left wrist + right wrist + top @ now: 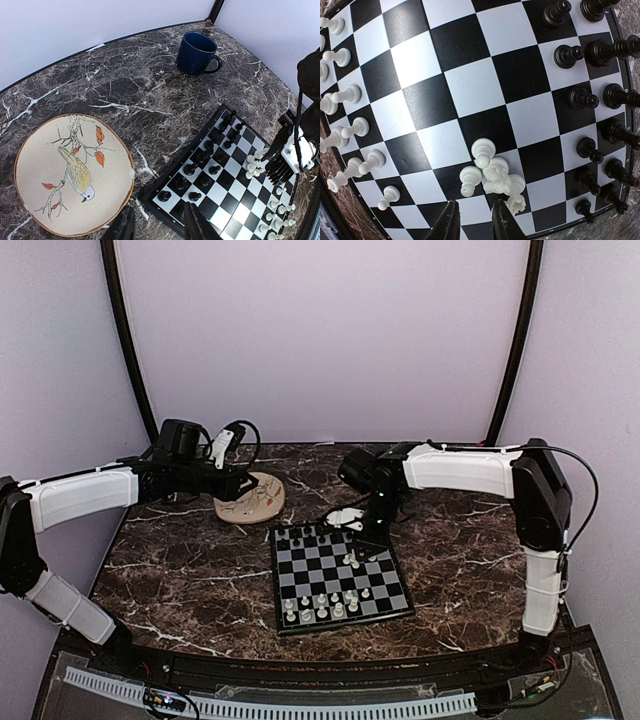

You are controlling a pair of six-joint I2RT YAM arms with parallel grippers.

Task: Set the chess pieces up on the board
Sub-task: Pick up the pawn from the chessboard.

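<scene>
Right wrist view: small square black-and-light-grey checked board (455, 45) fills frame; tiny black chessmen (592, 97) ranked along 1 edge, tiny cream-white chessmen (350, 95) along opposite edge.
Strays: approx 4 cream-white pieces in a tight cluster (496, 180), touching, a couple of squares in from board's side rim, likely off their home squares.
Right tool (476, 212): fingers slightly apart, nothing btwn them, just short of cluster.
Left tool (159, 220): fingers apart, empty, over dark marble bench (125, 85) btwn round beige bird-painted plate (30, 165) & board.
Risk 1: pinch may catch 2 pieces or topple neighbours; cause: no gap for fingers.
Risk 2: tiny piece may pop from grip & roll off rim.
Risk 3: carry path may clip standing ranks; cause: low travel.
</scene>
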